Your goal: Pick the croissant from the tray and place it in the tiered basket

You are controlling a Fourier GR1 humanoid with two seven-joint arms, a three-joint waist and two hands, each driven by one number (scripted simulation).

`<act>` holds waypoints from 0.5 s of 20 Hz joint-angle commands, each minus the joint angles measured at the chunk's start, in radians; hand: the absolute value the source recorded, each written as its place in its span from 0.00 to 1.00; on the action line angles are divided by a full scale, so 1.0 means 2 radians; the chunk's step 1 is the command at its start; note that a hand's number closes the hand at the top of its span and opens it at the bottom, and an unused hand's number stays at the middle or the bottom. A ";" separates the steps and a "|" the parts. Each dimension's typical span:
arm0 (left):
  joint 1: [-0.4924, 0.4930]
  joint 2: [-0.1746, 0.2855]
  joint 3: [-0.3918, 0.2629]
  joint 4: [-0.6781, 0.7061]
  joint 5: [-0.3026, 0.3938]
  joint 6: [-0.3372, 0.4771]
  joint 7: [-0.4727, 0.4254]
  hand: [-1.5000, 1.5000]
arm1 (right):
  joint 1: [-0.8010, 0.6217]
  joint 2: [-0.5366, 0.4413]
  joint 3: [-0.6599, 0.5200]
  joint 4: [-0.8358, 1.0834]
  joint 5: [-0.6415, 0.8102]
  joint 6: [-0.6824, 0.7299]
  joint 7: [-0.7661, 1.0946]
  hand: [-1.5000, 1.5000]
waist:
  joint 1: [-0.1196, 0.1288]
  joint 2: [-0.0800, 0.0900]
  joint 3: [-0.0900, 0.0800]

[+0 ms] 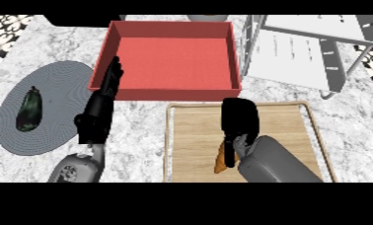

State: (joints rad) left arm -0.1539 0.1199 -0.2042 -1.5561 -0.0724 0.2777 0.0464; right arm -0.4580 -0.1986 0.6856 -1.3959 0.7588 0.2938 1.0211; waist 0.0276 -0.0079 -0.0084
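**Item: two hands at a marble counter, croissant under the right hand**

- Right hand (pixel 239 118): comes in from the lower right on a grey forearm and is set over the wooden tray (pixel 191 135). Back of the hand faces up. Fingers bent downward and close together, thumb turned in against the croissant (pixel 221 162).
- Croissant: orange-brown, only a narrow part showing beside the thumb and wrist. It is within the tray's outline, near its lower middle. Whether it rests on the wood or is raised off it cannot be told.
- Left hand (pixel 93 118): fingers straight and together, pointing away from the robot, lying just beside the left wall of the red box (pixel 175 56). It holds nothing.
- Tiered basket (pixel 291 58): white wire frame with slatted shelves, upper right, well apart from the croissant.
- Surface: grey-white marble counter (pixel 146 135). The red box stands above the tray. A round grey placemat (pixel 58 86) at the left bears a dark aubergine (pixel 29 110)
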 commanded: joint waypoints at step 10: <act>-0.015 0.001 0.029 0.030 0.008 -0.006 -0.007 0.50 | -0.143 0.019 -0.088 0.060 0.095 0.030 0.095 1.00 | -0.016 0.003 0.004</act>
State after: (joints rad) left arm -0.1634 0.1206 -0.1716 -1.5287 -0.0656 0.2688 0.0352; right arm -0.6530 -0.1500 0.5687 -1.2618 0.9023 0.2891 1.0604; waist 0.0058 -0.0044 -0.0022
